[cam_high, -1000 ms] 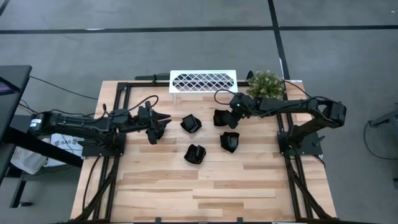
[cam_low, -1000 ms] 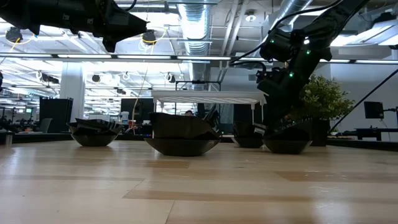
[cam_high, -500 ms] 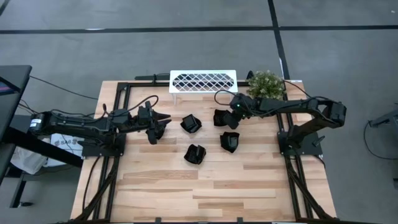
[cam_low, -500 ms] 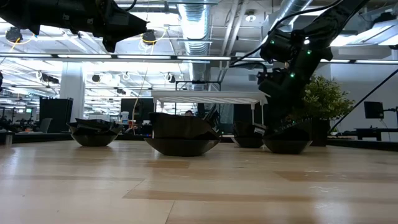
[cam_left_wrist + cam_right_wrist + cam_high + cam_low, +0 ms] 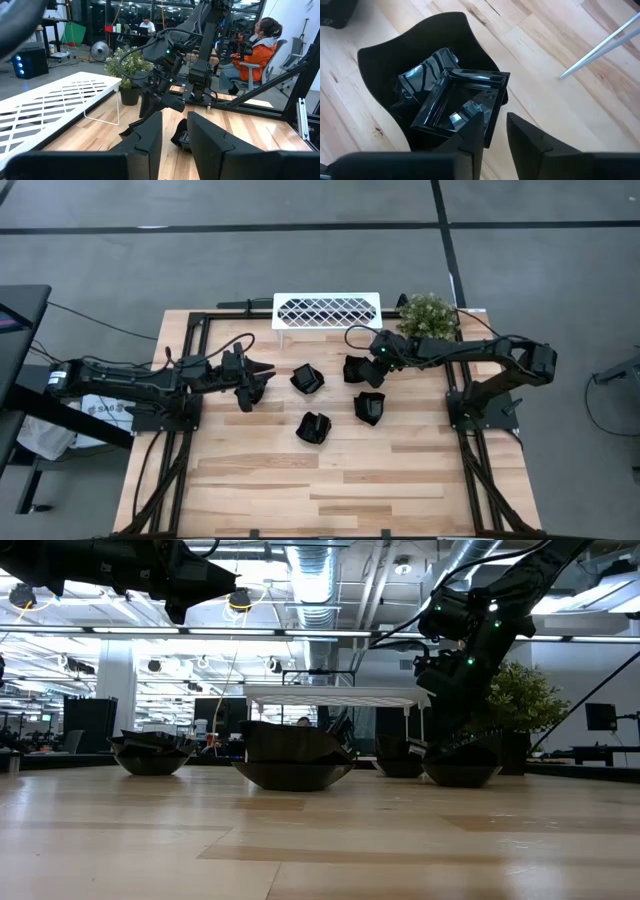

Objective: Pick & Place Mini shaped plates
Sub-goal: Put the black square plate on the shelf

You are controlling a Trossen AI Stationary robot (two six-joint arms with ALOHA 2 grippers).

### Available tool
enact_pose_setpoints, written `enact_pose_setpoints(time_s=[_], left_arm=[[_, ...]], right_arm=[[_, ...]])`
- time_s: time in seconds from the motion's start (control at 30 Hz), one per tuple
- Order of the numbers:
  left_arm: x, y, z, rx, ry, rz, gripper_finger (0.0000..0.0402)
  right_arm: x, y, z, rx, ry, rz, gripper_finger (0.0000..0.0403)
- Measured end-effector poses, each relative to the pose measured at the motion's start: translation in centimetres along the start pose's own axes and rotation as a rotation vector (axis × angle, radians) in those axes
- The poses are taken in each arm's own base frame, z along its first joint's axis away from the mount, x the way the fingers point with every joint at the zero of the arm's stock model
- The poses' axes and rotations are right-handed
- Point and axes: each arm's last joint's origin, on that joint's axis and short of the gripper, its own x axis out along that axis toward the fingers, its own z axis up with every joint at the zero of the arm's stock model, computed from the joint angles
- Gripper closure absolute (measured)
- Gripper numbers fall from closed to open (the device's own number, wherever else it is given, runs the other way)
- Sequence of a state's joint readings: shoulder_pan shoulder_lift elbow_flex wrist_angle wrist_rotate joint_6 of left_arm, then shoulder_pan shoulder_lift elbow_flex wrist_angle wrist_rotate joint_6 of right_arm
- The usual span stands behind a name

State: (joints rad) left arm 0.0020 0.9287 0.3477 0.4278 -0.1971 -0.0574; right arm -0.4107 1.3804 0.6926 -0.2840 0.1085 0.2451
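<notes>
Right gripper at stacked mini plates
Fingers straddle the top plate's rim near counter's far edge, grip unclear; left gripper part open, empty

Right claw narrows at the plate stack

Over the last second the right claw, low at the stacked mini shaped plates by the far side of the surface, has drawn its fingers somewhat closer together across the upper plate's rim; its position looks barely altered.
</notes>
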Motion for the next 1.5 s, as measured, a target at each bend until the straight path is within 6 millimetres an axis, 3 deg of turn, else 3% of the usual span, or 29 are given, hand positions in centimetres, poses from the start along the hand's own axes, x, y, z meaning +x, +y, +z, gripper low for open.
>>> enact_pose_setpoints(time_s=[0.33, 0.73, 1.5], left_arm=[[0.0, 0.0, 0.0, 0.0, 0.0, 0.0, 0.0309], [0.0, 0.0, 0.0, 0.0, 0.0, 0.0, 0.0309], [0.0, 0.0, 0.0, 0.0, 0.0, 0.0, 0.0309]], right_arm=[[0.0, 0.0, 0.0, 0.0, -0.002, 0.0, 0.0398], [-0.1, 0.0, 0.2, 0.0, -0.008, 0.0, 0.04], [-3.0, 0.8, 4.2, -0.022, -0.011, -0.019, 0.0402]])
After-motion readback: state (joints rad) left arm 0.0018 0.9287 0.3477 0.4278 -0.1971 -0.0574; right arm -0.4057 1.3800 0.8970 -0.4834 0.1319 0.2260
